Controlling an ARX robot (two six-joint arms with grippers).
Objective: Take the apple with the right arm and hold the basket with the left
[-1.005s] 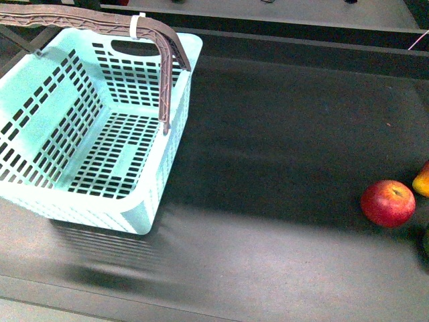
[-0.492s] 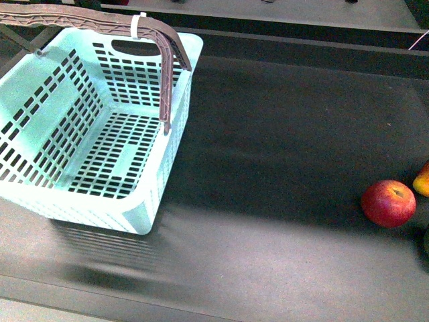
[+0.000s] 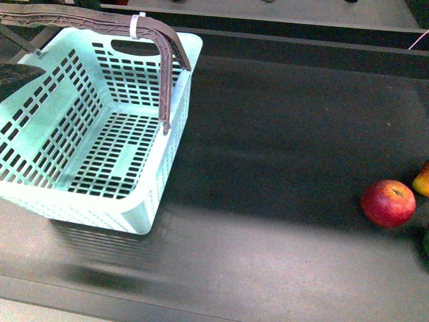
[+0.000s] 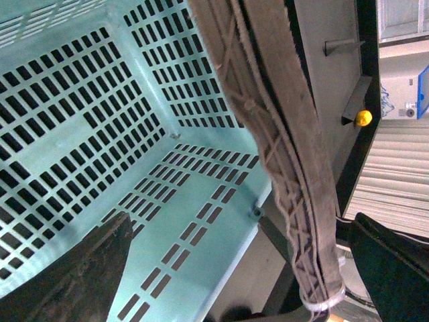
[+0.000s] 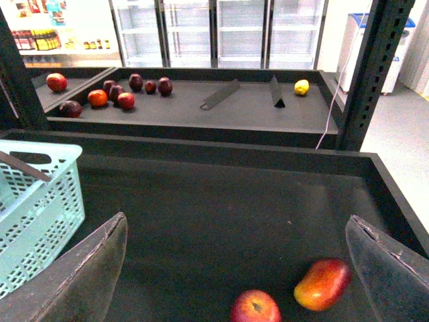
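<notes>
The apple (image 3: 388, 203) lies on the dark tray surface (image 3: 268, 154), well over to the right and far apart from the basket (image 3: 87, 194). A yellow-red fruit (image 3: 421, 181) sits just beside it. The apple is judged firm and fairly heavy for its size. Its smooth skin could slip or roll under a glancing touch, and it would bruise under a hard squeeze. It is best taken across its widest girth, from above. No long axis is offered by its round form. The stem dimple is turned upward and leans slightly to the far right.

The right gripper (image 5: 236, 220) is seen spread wide and empty, above and short of the apple (image 5: 255, 307).

The basket stands at the left with nothing inside it. It is judged light, with thin slotted walls that would flex if pinched. The brown handle (image 3: 94, 19), with its white tie (image 3: 137, 25), is the stiffer place to hold. Its long axis runs away from the robot, with the oval cutout (image 3: 131, 47) in the far end wall. The handle is raised and arches across the short width.

In the left wrist view the left gripper (image 4: 241, 218) is opened wide. The handle (image 4: 281, 154) passes between its fingers (image 4: 87, 268) but is not clasped.
</notes>
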